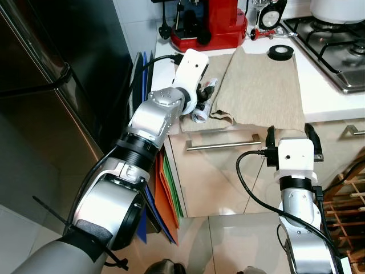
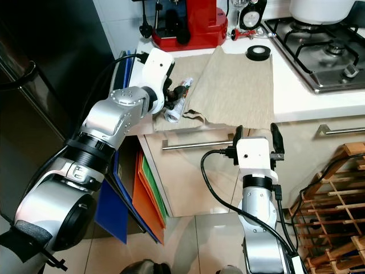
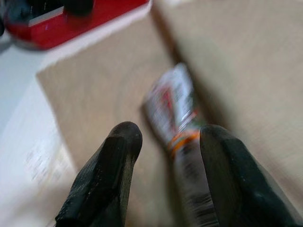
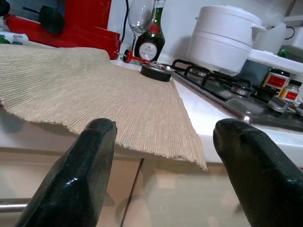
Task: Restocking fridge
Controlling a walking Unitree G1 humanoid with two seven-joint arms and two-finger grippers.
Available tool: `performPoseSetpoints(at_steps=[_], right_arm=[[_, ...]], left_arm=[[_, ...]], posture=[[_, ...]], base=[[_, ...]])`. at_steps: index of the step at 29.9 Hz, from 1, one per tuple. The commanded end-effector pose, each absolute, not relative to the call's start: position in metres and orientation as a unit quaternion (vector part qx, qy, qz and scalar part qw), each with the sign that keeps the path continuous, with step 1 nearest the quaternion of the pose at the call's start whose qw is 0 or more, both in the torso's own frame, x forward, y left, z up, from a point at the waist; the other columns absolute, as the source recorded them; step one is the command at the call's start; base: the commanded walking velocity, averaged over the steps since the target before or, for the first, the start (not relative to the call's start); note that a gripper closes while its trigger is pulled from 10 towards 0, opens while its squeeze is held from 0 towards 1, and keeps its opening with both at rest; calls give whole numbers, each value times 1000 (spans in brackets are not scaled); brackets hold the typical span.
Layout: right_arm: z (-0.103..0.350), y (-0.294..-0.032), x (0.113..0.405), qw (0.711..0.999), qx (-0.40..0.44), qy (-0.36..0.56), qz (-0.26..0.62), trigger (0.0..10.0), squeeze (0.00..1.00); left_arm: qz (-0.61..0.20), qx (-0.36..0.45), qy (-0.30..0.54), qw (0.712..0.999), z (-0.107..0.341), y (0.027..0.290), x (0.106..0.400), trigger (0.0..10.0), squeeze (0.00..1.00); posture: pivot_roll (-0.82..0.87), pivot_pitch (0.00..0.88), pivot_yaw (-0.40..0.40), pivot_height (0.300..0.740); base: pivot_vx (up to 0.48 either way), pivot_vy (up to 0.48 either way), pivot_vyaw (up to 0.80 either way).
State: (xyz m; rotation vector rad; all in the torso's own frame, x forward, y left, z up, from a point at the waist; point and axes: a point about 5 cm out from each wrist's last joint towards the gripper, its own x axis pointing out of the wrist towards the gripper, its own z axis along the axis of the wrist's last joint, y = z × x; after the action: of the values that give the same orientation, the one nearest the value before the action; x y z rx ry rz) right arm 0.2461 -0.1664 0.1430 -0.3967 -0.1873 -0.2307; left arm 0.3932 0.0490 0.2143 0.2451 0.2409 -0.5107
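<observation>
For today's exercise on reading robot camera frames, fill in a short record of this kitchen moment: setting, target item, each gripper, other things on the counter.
setting: white counter beside a dark fridge
target item: small printed packet lying on a beige cloth mat
left gripper: open, fingers either side of the packet, not closed on it
right gripper: open, below the counter edge, in front of the drawer
other things: red appliance, roll of black tape, gas hob, white pot, wine glass, dark bottle

One tube (image 3: 176, 125), perhaps; two claws.
</observation>
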Motion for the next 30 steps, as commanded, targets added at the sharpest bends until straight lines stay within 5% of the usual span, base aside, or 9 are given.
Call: performPoseSetpoints(at_steps=[1, 10, 11, 19, 20, 21, 30], right_arm=[[140, -162, 246, 971, -195, -85, -106, 10000, 0], [140, -162, 244, 971, -195, -86, -108, 10000, 0], [140, -162, 244, 971, -195, -86, -108, 10000, 0], [139, -161, 244, 971, -196, -85, -107, 10000, 0], [139, -161, 244, 971, -195, -85, -106, 10000, 0], [139, -160, 244, 971, -195, -85, -106, 10000, 0], [139, -160, 245, 971, -197, -87, -105, 10000, 0]], left_arm=[[-241, 130, 123, 954, 213, 56, 397, 10000, 0], [-266, 85, 109, 954, 226, 44, 399, 10000, 0], [-266, 88, 105, 954, 229, 43, 399, 10000, 1000], [-276, 98, 94, 952, 233, 40, 398, 10000, 1000], [-278, 95, 97, 951, 233, 39, 398, 10000, 247], [-278, 94, 101, 951, 232, 38, 398, 10000, 0], [-284, 76, 135, 946, 219, 33, 396, 10000, 0]], posture=[[-45, 31, 137, 740], [-51, 34, 139, 740], [-51, 33, 138, 740], [-51, 22, 140, 740], [-51, 18, 140, 740], [-51, 18, 140, 740], [-60, 5, 144, 740]], base=[[0, 0, 0], [0, 0, 0], [0, 0, 0], [0, 0, 0], [0, 0, 0], [0, 0, 0], [0, 0, 0]])
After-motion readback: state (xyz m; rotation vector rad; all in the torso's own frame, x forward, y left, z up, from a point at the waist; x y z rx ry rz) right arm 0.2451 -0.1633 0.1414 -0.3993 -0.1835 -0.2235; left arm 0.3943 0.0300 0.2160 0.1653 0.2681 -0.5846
